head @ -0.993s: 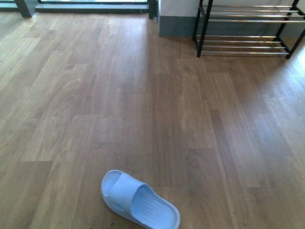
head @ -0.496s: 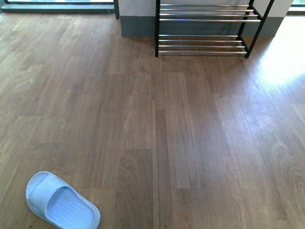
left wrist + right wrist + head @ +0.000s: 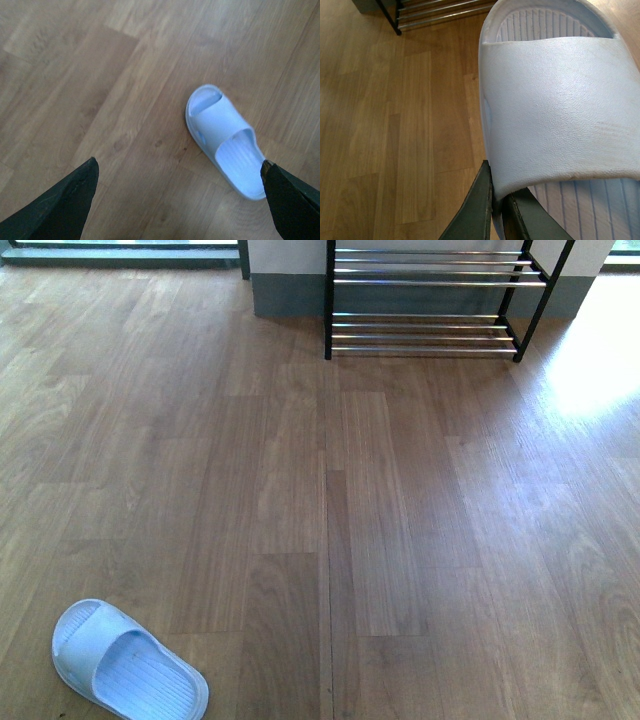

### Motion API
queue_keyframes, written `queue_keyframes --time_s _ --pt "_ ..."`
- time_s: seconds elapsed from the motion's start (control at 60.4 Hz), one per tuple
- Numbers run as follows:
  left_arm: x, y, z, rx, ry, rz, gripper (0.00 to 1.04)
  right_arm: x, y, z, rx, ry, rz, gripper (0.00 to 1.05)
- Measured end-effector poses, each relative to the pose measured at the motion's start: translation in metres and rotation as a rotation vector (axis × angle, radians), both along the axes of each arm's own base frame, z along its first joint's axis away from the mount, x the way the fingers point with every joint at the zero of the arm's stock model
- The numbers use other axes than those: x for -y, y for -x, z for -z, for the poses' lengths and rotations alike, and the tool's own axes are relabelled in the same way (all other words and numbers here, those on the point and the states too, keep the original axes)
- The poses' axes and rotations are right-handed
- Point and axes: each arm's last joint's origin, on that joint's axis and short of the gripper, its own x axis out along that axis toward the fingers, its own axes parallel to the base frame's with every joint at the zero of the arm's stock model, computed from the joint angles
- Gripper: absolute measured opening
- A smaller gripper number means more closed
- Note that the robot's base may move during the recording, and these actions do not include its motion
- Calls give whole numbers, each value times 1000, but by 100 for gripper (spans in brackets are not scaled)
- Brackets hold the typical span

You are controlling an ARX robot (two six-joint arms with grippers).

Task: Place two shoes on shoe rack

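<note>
One pale blue slide (image 3: 128,663) lies on the wooden floor at the near left of the front view. The same slide (image 3: 226,141) shows in the left wrist view, below my left gripper (image 3: 180,167), which is open and holds nothing. A second pale blue slide (image 3: 560,110) fills the right wrist view; my right gripper (image 3: 497,197) is shut on the edge of its strap. The shoe rack (image 3: 430,300) stands against the far wall, black side frames with chrome rods; its foot (image 3: 395,22) shows in the right wrist view. Neither arm appears in the front view.
A grey skirting and white wall (image 3: 285,285) run behind the rack. A window frame (image 3: 120,252) sits at the far left. Sunlight brightens the floor (image 3: 590,380) to the right of the rack. Bare wooden floor (image 3: 360,520) stretches between me and the rack.
Earlier the front view swung right: the rack moved from the right edge toward the centre and the floor slide slid to the left. In the last half second it barely changed.
</note>
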Motion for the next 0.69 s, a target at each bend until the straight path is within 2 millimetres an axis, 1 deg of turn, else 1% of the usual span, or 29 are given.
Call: queue_keyframes --time_s 0.05,0.083,0.099,0.165,0.182,0.215,0.248,0.265,0.331,0.347,0.43,0.447,0.48,0.529,0.695 --pt "0 -8 20 -36 2 6 95 0 0 0 0 0 0 2" --pt "1 -12 27 -46 6 11 95 0 0 0 0 0 0 2" --pt "1 -15 35 -54 13 16 95 0 0 0 0 0 0 2" --pt "2 -24 55 -77 19 24 95 0 0 0 0 0 0 2" --pt "2 -26 63 -87 19 25 95 0 0 0 0 0 0 2" --pt "2 -30 75 -107 25 30 95 0 0 0 0 0 0 2" --pt "2 -31 83 -121 32 37 95 0 0 0 0 0 0 2" --pt "3 -33 91 -139 37 42 95 0 0 0 0 0 0 2" --pt "3 -35 109 -185 40 57 95 0 0 0 0 0 0 2" --pt "4 -36 117 -204 41 67 95 0 0 0 0 0 0 2" --pt "6 -41 136 -252 48 99 95 0 0 0 0 0 0 2" --pt "7 -43 143 -267 47 105 95 0 0 0 0 0 0 2" --pt "8 -45 149 -279 45 112 95 0 0 0 0 0 0 2" --pt "10 -51 163 -301 43 123 95 0 0 0 0 0 0 2" --pt "14 -72 191 -327 11 121 95 0 0 0 0 0 0 2"
